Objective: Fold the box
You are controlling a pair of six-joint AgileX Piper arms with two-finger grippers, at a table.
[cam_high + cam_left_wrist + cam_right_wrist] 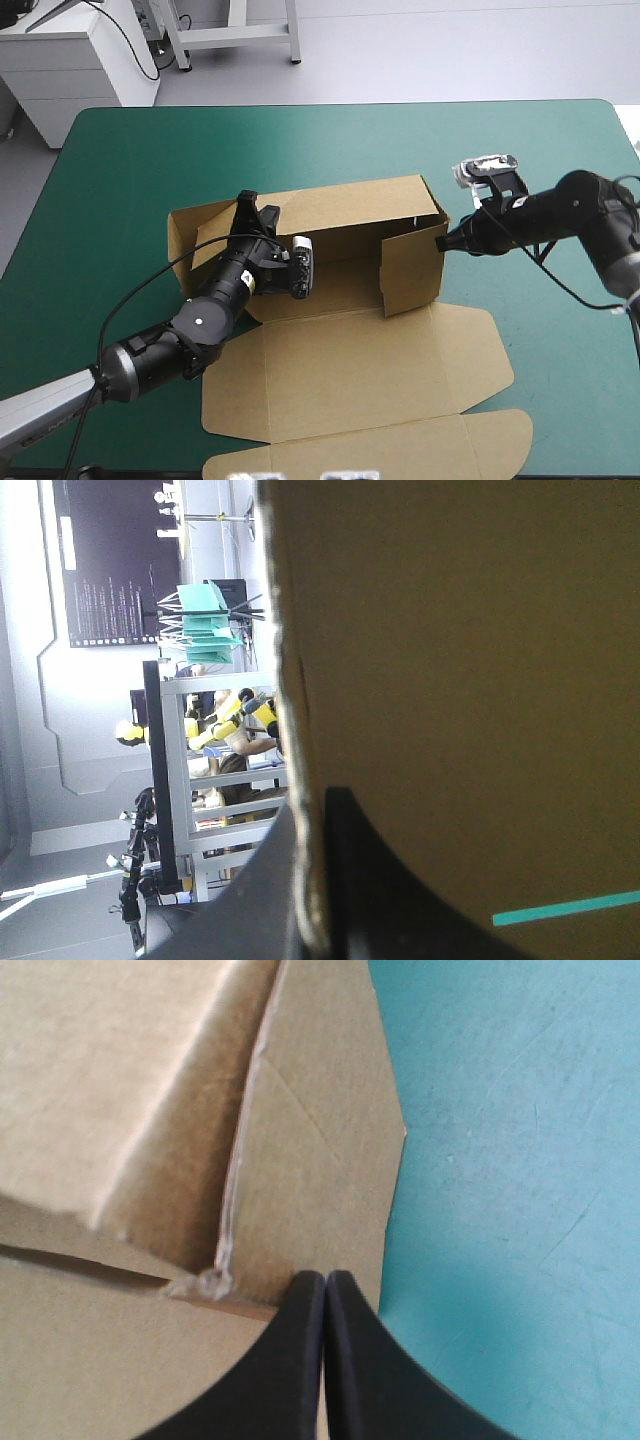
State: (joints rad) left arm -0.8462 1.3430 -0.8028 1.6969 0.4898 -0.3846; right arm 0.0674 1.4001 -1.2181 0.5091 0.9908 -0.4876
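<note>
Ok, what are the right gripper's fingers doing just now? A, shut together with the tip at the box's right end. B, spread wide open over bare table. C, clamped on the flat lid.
A: in the right wrist view the fingers of the right gripper meet in one pointed arch against brown board, and the high view puts that tip at the right end of the box.

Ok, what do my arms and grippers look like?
Both arms: black rounded segments. The left arm has a white dot on one joint and a grey lower link. Left gripper and right gripper each have two curved black fins.
</note>
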